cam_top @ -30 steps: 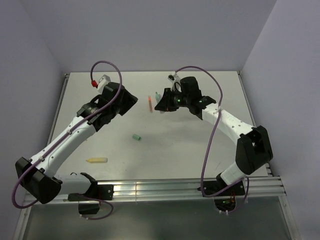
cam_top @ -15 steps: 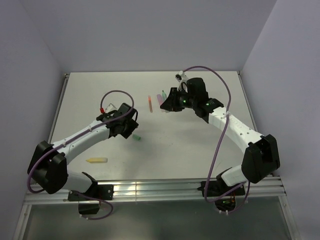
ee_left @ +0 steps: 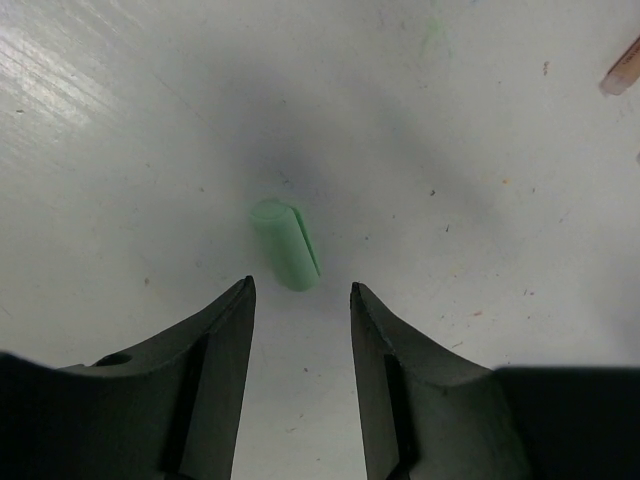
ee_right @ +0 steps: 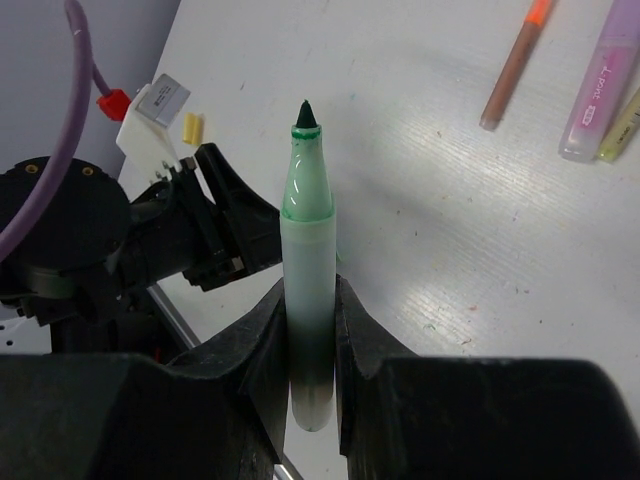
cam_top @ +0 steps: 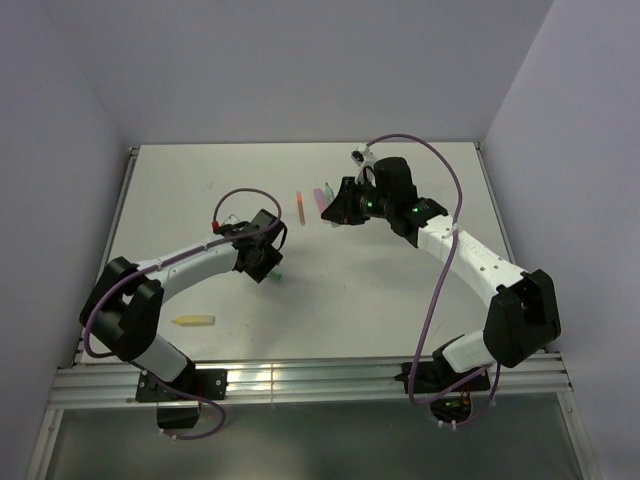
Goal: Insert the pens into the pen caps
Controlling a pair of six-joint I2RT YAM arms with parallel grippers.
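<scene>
A short mint-green pen cap (ee_left: 285, 245) lies on its side on the white table, just beyond the fingertips of my left gripper (ee_left: 301, 290). That gripper is open, nothing sits between its fingers, and it hangs low over the cap (cam_top: 279, 273) in the top view. My right gripper (ee_right: 310, 300) is shut on a green pen (ee_right: 308, 250), uncapped, its dark tip pointing away from the wrist. It hovers at the back middle of the table (cam_top: 335, 212). An orange pen (ee_right: 512, 65), a purple pen (ee_right: 600, 85) and an olive-yellow pen (ee_right: 625, 125) lie on the table behind it.
A yellow marker piece (cam_top: 193, 321) lies near the front left of the table. The orange pen (cam_top: 299, 205) and purple pen (cam_top: 323, 193) lie between the two grippers at the back. Side rails edge the table, and the left arm's purple cable (cam_top: 240, 195) loops above its wrist.
My left arm has swung from the back left down, ending low over the green cap. My right gripper shifted slightly to the right with the green pen, then held still.
</scene>
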